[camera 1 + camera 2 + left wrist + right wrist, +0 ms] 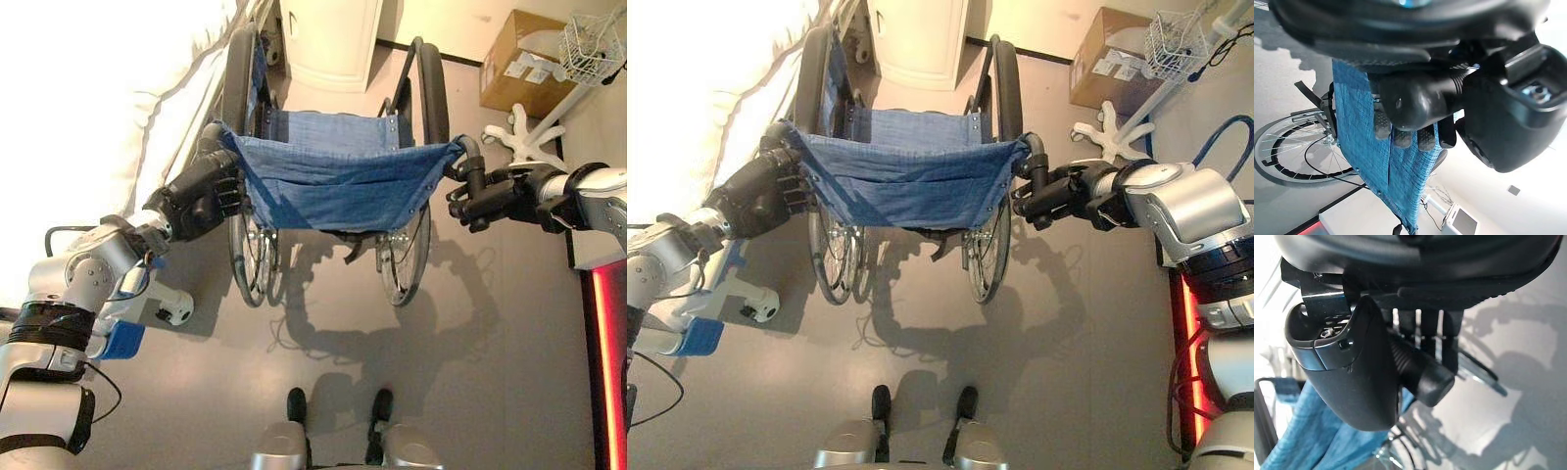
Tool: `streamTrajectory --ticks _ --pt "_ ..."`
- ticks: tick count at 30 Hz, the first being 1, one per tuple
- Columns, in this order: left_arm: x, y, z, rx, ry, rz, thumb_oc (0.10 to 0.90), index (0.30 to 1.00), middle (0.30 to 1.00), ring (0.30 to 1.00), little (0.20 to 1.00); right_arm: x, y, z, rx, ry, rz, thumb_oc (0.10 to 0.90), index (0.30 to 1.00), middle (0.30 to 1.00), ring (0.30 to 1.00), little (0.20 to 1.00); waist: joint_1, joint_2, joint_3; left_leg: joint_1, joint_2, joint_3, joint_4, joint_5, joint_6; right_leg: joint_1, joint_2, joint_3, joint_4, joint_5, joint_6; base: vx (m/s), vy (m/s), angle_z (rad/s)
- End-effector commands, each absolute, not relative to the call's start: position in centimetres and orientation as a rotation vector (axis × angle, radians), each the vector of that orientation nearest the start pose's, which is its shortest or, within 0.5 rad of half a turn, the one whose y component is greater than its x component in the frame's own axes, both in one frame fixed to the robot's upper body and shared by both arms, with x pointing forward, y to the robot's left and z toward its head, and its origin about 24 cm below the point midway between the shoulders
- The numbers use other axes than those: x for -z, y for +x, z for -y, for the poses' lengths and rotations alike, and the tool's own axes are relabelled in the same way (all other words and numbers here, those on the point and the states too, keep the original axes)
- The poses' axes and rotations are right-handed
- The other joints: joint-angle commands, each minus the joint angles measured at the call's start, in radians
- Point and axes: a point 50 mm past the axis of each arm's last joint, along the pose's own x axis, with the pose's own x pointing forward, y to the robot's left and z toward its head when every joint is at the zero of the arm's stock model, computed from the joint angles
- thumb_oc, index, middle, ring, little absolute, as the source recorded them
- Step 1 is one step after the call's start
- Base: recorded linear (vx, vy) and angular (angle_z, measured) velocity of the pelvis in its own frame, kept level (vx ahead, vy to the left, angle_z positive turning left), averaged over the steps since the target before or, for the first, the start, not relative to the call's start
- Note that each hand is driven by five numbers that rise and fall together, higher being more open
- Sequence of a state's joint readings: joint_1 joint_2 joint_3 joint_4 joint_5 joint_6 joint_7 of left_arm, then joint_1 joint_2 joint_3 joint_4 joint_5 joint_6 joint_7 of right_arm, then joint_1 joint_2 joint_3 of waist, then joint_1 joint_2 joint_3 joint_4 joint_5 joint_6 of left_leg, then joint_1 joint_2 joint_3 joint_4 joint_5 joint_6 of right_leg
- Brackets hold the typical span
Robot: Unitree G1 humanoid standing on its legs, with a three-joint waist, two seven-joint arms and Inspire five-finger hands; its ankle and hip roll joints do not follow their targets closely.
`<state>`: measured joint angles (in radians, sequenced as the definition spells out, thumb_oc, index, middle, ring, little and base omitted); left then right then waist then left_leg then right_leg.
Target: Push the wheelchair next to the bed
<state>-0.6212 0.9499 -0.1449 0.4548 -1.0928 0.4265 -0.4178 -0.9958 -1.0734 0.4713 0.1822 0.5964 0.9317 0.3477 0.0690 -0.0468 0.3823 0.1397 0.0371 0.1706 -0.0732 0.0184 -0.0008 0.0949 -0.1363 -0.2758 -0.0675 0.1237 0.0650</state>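
The folding wheelchair with a blue denim-like sling back and black spoked wheels (338, 176) stands on the grey floor, its left side just beside the white-covered bed (108, 117) that fills the view from nine to eleven o'clock. So it looks already alongside, or very nearly so.

The left hand (201, 196) is curled round the left black push handle (212, 137); its wrist view shows fingers wrapped over the grip with blue cloth behind. The right hand (1058, 196) has its fingers closed round the right black ribbed push handle (1418, 369), at three o'clock of the chair (the right wrist view shows the grip end poking out past the fingers).

Risks, as I judge them: the left wheel (240, 88) sits so close to the bedding that an uneven shove, harder from the right arm, could drive it into the mattress or snag the sheet. A straight push risks the white cabinet (331, 39) at twelve o'clock. The cardboard box (524, 64) and white star-footed stand (524, 132) lie near two o'clock, should the chair swing right.
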Motion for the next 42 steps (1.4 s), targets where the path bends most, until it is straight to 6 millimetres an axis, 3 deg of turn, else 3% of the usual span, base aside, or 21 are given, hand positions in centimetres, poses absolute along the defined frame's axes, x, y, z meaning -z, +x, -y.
streamTrajectory --ticks 1,11,12,13,14,15,34,42 --pt "-23.4 33.6 -29.2 0.394 -0.214 0.144 0.4 0.3 0.3 0.3 0.3 -24.6 34.5 18.4 -0.458 -0.646 -0.252 0.4 0.3 0.3 0.3 0.3 0.028 -0.01 -0.275 -0.017 -0.056 -0.011 0.064 -0.104 -0.01 -0.1 -0.021 0.026 0.167 -0.08 0.119 0.03 -0.009 0.05" --pt "-23.2 33.5 -29.5 0.365 -0.212 0.144 0.4 0.3 0.3 0.3 0.3 -24.3 34.6 18.7 -0.422 -0.63 -0.266 0.4 0.3 0.3 0.3 0.3 0.03 -0.013 -0.275 -0.007 -0.058 -0.011 0.063 -0.112 -0.004 -0.094 -0.015 0.022 0.166 -0.085 0.117 0.02 -0.018 -0.02" --pt "-23.2 33.5 -29.6 0.358 -0.214 0.144 0.463 0.394 0.394 0.394 0.394 -24.2 34.6 18.8 -0.418 -0.629 -0.266 0.4 0.3 0.3 0.3 0.3 0.03 -0.013 -0.276 -0.006 -0.057 -0.012 0.062 -0.111 -0.004 -0.092 -0.014 0.023 0.164 -0.087 0.116 0.0 0.0 0.0" --pt "-23.3 33.5 -29.7 0.349 -0.215 0.144 0.621 0.632 0.632 0.632 0.632 -24.3 34.6 18.9 -0.411 -0.628 -0.262 0.505 0.458 0.458 0.458 0.458 0.03 -0.012 -0.276 -0.005 -0.057 -0.012 0.061 -0.112 -0.004 -0.089 -0.011 0.024 0.162 -0.09 0.115 0.0 -0.023 -0.04" --pt "-23.3 33.4 -29.8 0.347 -0.215 0.144 0.692 0.738 0.738 0.738 0.738 -24.3 34.6 18.9 -0.409 -0.626 -0.262 0.536 0.505 0.505 0.505 0.505 0.029 -0.012 -0.277 -0.004 -0.057 -0.012 0.06 -0.112 -0.004 -0.089 -0.011 0.024 0.161 -0.09 0.114 0.0 -0.031 -0.13" --pt "-23.3 33.4 -29.9 0.342 -0.215 0.145 0.8 0.9 0.9 0.9 0.9 -24.4 34.6 18.9 -0.406 -0.626 -0.257 0.8 0.9 0.9 0.9 0.9 0.029 -0.011 -0.278 -0.002 -0.057 -0.013 0.056 -0.11 -0.004 -0.085 -0.007 0.025 0.157 -0.093 0.112 -0.01 -0.03 0.04" --pt "-24.0 32.1 -31.9 0.261 -0.208 0.193 0.8 0.9 0.9 0.9 0.9 -24.9 34.5 21.4 -0.289 -0.562 -0.254 0.8 0.9 0.9 0.9 0.9 0.036 -0.005 -0.305 0.021 -0.048 -0.014 0.015 -0.093 -0.022 -0.035 0.019 0.021 0.092 -0.117 0.091 0.0 -0.007 0.0" --pt "-24.3 30.5 -34.4 0.133 -0.114 0.227 0.8 0.9 0.9 0.9 0.9 -25.3 33.9 23.8 -0.207 -0.495 -0.234 0.8 0.9 0.9 0.9 0.9 0.04 -0.003 -0.31 0.025 -0.043 -0.019 -0.003 -0.084 -0.028 -0.02 0.031 0.021 0.069 -0.124 0.085 0.0 -0.003 0.0"
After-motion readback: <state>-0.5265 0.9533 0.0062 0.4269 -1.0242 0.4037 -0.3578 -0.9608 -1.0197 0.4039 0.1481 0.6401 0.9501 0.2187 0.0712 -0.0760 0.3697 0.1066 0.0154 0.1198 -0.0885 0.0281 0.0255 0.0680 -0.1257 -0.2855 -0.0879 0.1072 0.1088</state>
